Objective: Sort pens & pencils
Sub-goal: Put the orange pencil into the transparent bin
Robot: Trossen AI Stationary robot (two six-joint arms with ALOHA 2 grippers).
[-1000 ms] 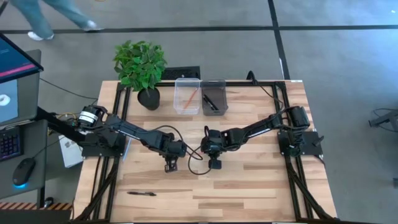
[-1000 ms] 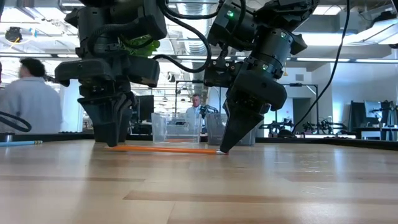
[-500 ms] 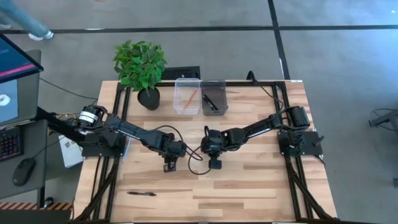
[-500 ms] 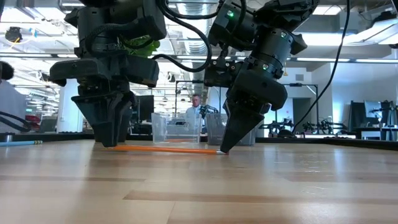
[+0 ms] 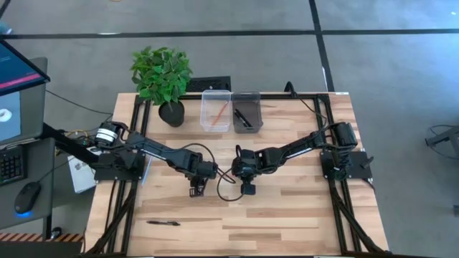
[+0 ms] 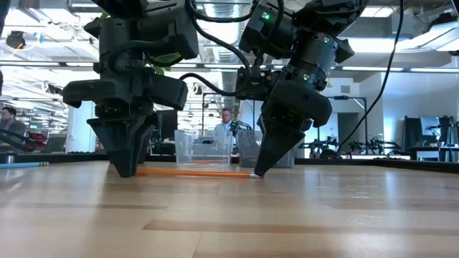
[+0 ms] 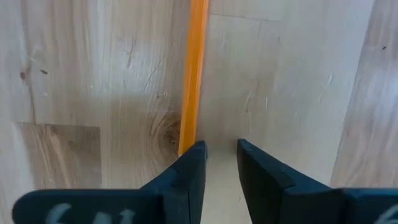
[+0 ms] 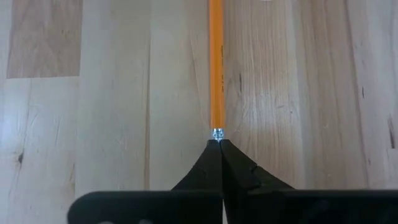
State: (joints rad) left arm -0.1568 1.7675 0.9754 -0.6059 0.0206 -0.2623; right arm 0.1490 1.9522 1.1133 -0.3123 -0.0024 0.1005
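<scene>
right gripper [image 8: 219, 144] pinched closed on the pencil's [image 8: 216, 62] end.

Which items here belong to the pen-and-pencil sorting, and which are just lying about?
Job: orange pencil lying between both grippers; black pen near the table's front edge; clear bin holding a pencil; dark bin holding pens.
Lying about: potted plant; monitor; mouse.

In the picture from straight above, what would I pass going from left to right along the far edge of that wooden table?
Leafy green plant in a dark pot → clear plastic bin holding an orange pencil → darker see-through bin holding a black pen.
</scene>
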